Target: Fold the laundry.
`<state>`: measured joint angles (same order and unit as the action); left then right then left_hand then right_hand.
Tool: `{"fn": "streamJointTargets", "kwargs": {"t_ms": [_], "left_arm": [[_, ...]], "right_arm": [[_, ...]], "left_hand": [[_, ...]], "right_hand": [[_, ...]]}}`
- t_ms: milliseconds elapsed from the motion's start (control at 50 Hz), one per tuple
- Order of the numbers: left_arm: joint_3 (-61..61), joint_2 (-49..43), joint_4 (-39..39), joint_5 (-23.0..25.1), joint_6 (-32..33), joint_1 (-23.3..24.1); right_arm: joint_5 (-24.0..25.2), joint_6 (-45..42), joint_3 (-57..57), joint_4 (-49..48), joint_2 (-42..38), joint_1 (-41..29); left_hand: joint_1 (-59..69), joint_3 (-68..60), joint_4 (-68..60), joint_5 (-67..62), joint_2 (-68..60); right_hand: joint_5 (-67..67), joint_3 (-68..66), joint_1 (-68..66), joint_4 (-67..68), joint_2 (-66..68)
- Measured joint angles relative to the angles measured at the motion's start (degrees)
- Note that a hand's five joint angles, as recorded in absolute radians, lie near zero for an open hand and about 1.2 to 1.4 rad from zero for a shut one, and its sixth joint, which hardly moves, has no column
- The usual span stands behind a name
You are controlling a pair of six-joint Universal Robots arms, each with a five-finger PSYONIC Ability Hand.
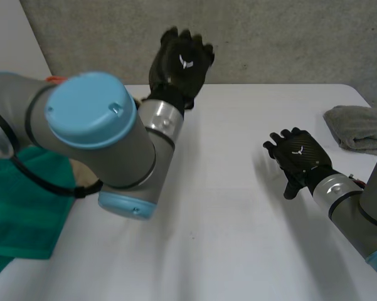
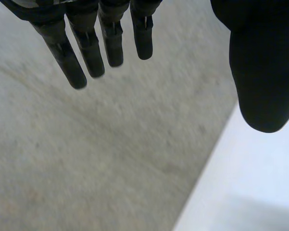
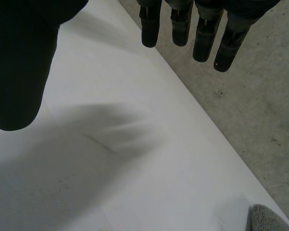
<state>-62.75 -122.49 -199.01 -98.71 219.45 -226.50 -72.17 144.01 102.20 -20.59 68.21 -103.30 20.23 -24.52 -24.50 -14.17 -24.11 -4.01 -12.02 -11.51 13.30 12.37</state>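
Observation:
My left hand (image 1: 182, 63) is raised over the table's far edge, its fingers (image 2: 89, 45) straight and holding nothing, with the grey floor beyond them. My right hand (image 1: 298, 157) hovers over the right half of the white table (image 1: 238, 207), empty, its fingers (image 3: 197, 33) relaxed. A folded grey towel (image 1: 357, 125) lies at the table's right edge, beyond the right hand; its corner (image 3: 271, 219) shows in the right wrist view. A green cloth (image 1: 25, 200) hangs at the near left, partly hidden by my left arm.
A beige cloth (image 1: 81, 175) peeks out under my left arm next to the green one. The table's far edge (image 3: 192, 96) runs close under the right hand's fingertips, with grey floor (image 2: 96, 154) past it.

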Motion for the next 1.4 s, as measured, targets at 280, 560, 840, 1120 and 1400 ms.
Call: {"fn": "streamJointTargets", "kwargs": {"t_ms": [280, 560, 840, 1120, 1400], "left_arm": [[-18.6, 14.0, 14.5, -13.1, 3.9, -17.8], [-39.1, 20.2, 11.5, -19.0, 13.2, -35.3], [-31.8, 16.0, -1.3, -11.2, 12.9, -34.0], [-9.1, 16.8, -3.3, -8.1, 8.7, -5.6], [-5.4, -7.1, -1.7, -6.7, -5.7, 10.3]], "right_arm": [[0.2, -0.1, -0.2, 0.0, -1.4, -0.3], [0.1, -0.2, -0.1, 0.0, -1.7, -0.5], [-0.1, 0.0, 0.2, 0.0, -1.6, -0.2], [-0.6, 0.3, -0.3, -0.1, -1.0, 0.2], [-3.3, 0.5, -2.6, 0.0, -0.4, 4.2]], "left_hand": [[-1.7, 7.5, 7.8, 7.9, 7.3], [4.5, 1.0, 0.9, 0.4, 0.6], [42.7, -43.5, -44.0, -39.2, -43.0], [43.6, -43.6, -44.2, -40.7, -44.2], [20.2, -23.5, -23.8, -20.8, -22.7]], "right_hand": [[0.0, 0.0, 0.0, 0.0, 0.0], [0.0, 0.0, 0.0, 0.0, 0.0], [0.0, 0.0, 0.0, 0.0, 0.0], [0.0, 0.0, 0.0, 0.0, 0.0], [0.0, 0.0, 0.0, 0.0, 0.0]]}}
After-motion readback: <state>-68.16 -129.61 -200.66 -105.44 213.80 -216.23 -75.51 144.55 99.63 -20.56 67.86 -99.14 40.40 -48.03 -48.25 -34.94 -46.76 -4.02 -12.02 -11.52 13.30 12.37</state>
